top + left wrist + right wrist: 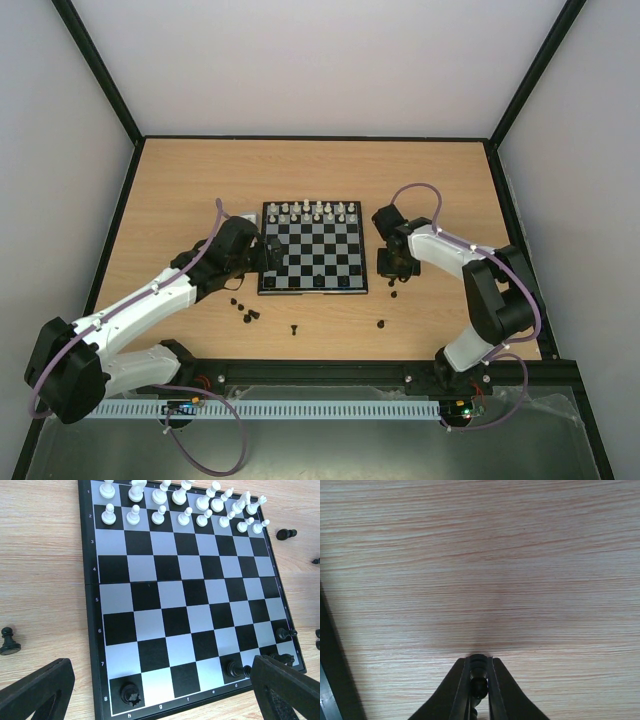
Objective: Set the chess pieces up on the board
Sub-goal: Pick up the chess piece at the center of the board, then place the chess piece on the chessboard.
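Observation:
The board (pixel 318 262) lies mid-table, with the white chess pieces (pixel 310 212) in two rows along its far side. In the left wrist view the board (pixel 170 595) holds white pieces (pixel 184 516) on rows 1 and 2, a black rook (pixel 130 694) on h8 and a few black pieces (pixel 234 668) near the other near corner. My left gripper (pixel 268 256) is open and empty at the board's left edge, its fingers (pixel 35 690) wide apart. My right gripper (pixel 392 270) is right of the board, shut on a black chess piece (pixel 479 672) just above the wood.
Loose black pieces lie on the table in front of the board (pixel 246 312), (pixel 294 329), (pixel 382 323), and one under the right gripper (pixel 393 293). A black pawn (pixel 9 641) lies on its side beside the board. The board's frame (pixel 330 680) shows at the left of the right wrist view.

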